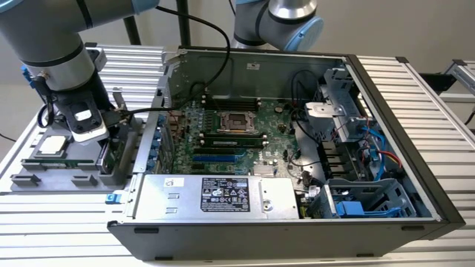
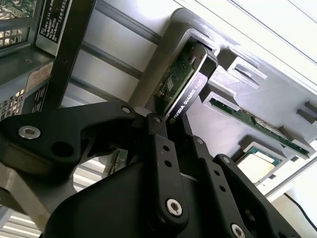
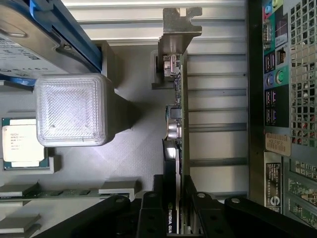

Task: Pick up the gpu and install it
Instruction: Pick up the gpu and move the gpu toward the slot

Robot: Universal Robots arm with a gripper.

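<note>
The black claw (image 3: 174, 201) pinches the edge-standing green circuit-board gpu with black cooler (image 3: 176, 148), seated in a grey moulded tray (image 3: 133, 148) at the exterior view's left. The gpu's long axis runs straight away from the claw.

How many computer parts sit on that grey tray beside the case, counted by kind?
gpu: 1
processor chip: 1
memory stick: 1
hard drive: 1
Total: 4
</note>
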